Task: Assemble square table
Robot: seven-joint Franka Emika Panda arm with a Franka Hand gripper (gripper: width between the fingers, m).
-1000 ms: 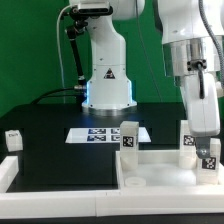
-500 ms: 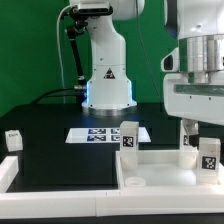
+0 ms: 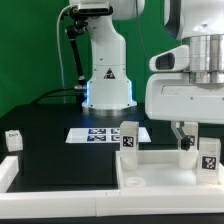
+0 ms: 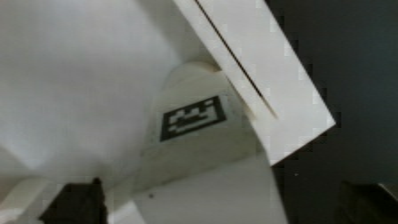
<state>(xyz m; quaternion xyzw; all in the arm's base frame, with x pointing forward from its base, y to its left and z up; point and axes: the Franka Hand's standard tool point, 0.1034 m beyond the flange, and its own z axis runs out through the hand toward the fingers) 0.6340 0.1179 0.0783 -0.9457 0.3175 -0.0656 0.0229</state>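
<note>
The square table's white panel (image 3: 160, 158) lies at the front of the exterior view, toward its right. Tagged white legs stand upright on it: one (image 3: 129, 138) at its left corner, one (image 3: 208, 155) at the right. My gripper (image 3: 186, 134) hangs low over the panel's right part, its big white hand hiding what is behind it. In the wrist view a tagged white leg (image 4: 192, 118) lies between the dark fingers (image 4: 71, 202) beside the panel's edge (image 4: 267, 70). The gripper (image 4: 214, 205) is open, with a dark gap at one finger.
The marker board (image 3: 100, 134) lies in front of the robot base (image 3: 106, 80). A small tagged leg (image 3: 13, 140) lies at the exterior view's far left. Plain white bars (image 3: 8, 172) frame the front; one bar (image 3: 165, 182) runs along the panel's front.
The hand has swung toward the exterior view's left and now looks much larger, covering more of the right side. The legs and the panel have not moved.
</note>
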